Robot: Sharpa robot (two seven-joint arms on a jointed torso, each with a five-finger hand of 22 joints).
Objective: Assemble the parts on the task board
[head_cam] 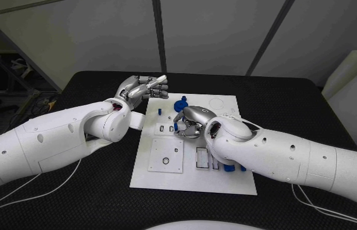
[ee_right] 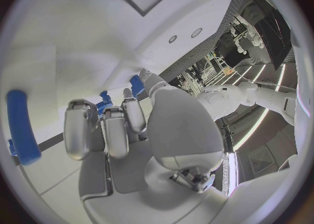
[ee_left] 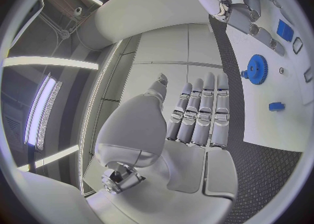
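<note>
The white task board (head_cam: pixel 223 181) lies in the middle of the black table. A blue gear (head_cam: pixel 181 105) (ee_left: pixel 256 69) stands near the board's far edge, with a small blue part (ee_left: pixel 276 107) beside it. My left hand (head_cam: pixel 145 88) (ee_left: pixel 196 114) hovers off the board's far left corner, fingers straight and empty. My right hand (head_cam: pixel 190 121) (ee_right: pixel 124 130) hangs over the board's middle with its fingers curled down. A small blue part (ee_right: pixel 136 84) shows at its fingertips; I cannot tell whether it is held. A long blue part (ee_right: pixel 23 127) lies on the board nearby.
A square white plate (head_cam: pixel 166 155) with a small ring sits on the board's left half. More blue parts (head_cam: pixel 230 167) lie near the slots beside my right forearm. A small blue block (ee_left: pixel 284 29) lies on the board near the right hand's fingers. Black table surrounds the board.
</note>
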